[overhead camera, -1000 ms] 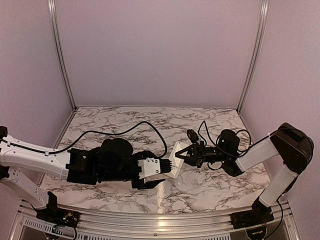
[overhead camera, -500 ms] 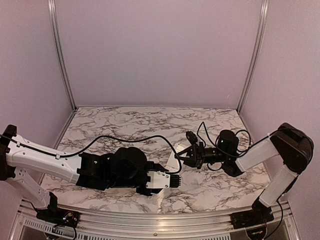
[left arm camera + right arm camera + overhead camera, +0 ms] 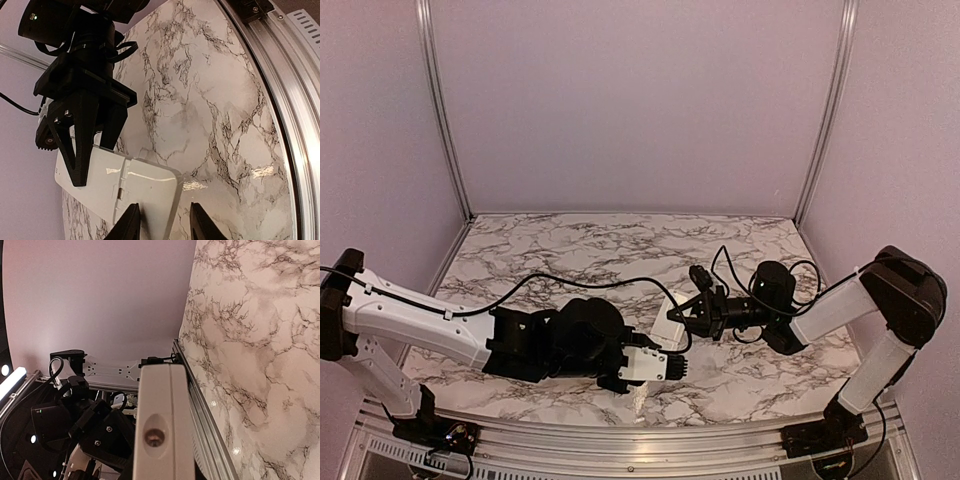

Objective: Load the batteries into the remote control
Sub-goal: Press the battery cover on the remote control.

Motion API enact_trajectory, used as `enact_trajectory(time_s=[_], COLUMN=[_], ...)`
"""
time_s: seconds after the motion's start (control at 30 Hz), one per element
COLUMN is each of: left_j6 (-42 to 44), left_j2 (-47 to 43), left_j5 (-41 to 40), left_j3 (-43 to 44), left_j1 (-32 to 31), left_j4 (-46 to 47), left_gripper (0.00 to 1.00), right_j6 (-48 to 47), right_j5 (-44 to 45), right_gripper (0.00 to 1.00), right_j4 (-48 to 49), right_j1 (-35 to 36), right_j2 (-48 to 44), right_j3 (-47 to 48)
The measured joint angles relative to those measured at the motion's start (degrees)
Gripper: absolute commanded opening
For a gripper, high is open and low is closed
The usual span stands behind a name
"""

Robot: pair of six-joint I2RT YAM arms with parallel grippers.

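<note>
The white remote control (image 3: 667,326) is held off the table by my right gripper (image 3: 688,318), which is shut on its far end. In the left wrist view its smooth back (image 3: 125,185) faces the camera, with the right gripper's black fingers (image 3: 80,145) clamped on it. My left gripper (image 3: 165,222) is open, and its jaws straddle the remote's near corner without pinching it; it also shows in the top view (image 3: 672,358). The right wrist view shows the remote's end face (image 3: 161,435) with its small emitter window. The batteries are out of view.
The marble table (image 3: 620,250) has an aluminium rail along its near edge (image 3: 620,440), which also shows in the left wrist view (image 3: 280,100). A black cable (image 3: 560,285) trails over the left arm. Purple walls enclose the back and sides.
My left arm has swung right and nearer the front edge, bringing its open jaws to the remote's near end. The right gripper has held the remote almost still.
</note>
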Motion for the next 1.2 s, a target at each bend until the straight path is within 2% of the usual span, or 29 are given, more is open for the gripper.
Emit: enact_trajectory(time_s=[0.4, 0.9, 1.2], left_j6=[0.6, 0.6, 0.4], left_j2=[1.4, 1.9, 1.9], left_j5=[-1.3, -1.9, -1.2], left_j3=[2.0, 2.8, 2.8], left_j1=[0.0, 0.1, 0.4], left_j4=[-0.8, -1.9, -4.3], left_gripper=[0.24, 0.19, 0.17], right_j6=[0.6, 2.0, 5.1], right_j5=[0.2, 1.2, 4.7], right_gripper=[0.0, 0.0, 0.0], right_j4=[-0.2, -0.2, 2.4], right_j1=[0.3, 0.4, 2.6], right_j2=[0.0, 0.0, 2.3], right_j3=[0.0, -0.2, -1.2])
